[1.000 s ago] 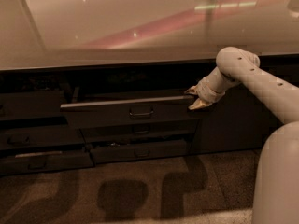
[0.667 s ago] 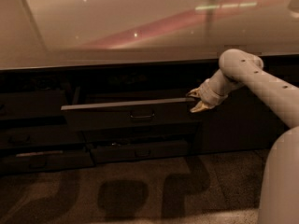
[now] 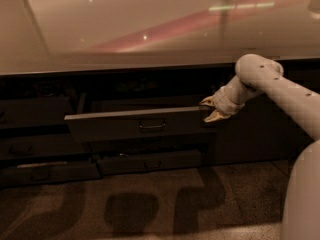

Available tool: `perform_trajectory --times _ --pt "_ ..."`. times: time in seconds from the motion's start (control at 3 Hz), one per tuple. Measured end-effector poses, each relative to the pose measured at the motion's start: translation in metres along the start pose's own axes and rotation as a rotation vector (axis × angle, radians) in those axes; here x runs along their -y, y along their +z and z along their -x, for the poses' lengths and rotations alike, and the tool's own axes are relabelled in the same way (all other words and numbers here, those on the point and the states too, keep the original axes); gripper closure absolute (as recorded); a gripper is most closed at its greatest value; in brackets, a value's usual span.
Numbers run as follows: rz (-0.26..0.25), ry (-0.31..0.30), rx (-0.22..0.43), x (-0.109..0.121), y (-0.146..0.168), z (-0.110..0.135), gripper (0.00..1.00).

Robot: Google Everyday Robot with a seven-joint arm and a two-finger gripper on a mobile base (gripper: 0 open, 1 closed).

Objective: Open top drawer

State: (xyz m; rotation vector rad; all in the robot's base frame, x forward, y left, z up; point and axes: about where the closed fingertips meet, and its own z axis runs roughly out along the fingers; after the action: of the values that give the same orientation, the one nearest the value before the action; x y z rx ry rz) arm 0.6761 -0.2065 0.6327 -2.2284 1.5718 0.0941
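Observation:
The top drawer [image 3: 115,126] stands pulled partway out from under the counter. Its dark grey front juts forward, with a small loop handle [image 3: 152,125] at its centre. My gripper [image 3: 210,109] is at the right end of that drawer front, level with its top edge. The two pale fingers [image 3: 206,102] are one above the other, and the jaws are closed. The top edge of the drawer front sits between them. The white arm [image 3: 280,86] reaches in from the right.
A glossy pale countertop [image 3: 150,29] overhangs the drawers. Below the open drawer a shallower drawer [image 3: 150,162] is slightly ajar, and more drawer fronts [image 3: 35,149] are stacked at the left. A dark cabinet panel [image 3: 250,134] stands behind the arm. Speckled floor [image 3: 150,209] fills the foreground.
The drawer front has moved slightly further out. The arm's elbow has drifted slightly right and the gripper has barely shifted at the drawer's right end.

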Motion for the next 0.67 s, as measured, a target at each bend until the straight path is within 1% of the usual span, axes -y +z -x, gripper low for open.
perform_trajectory --times 0.33,0.67 --pt "0.000 0.000 0.000 0.0005 -0.0027 0.0011 1.00" --pt "0.004 -0.006 0.007 -0.0080 -0.0015 0.0021 1.00"
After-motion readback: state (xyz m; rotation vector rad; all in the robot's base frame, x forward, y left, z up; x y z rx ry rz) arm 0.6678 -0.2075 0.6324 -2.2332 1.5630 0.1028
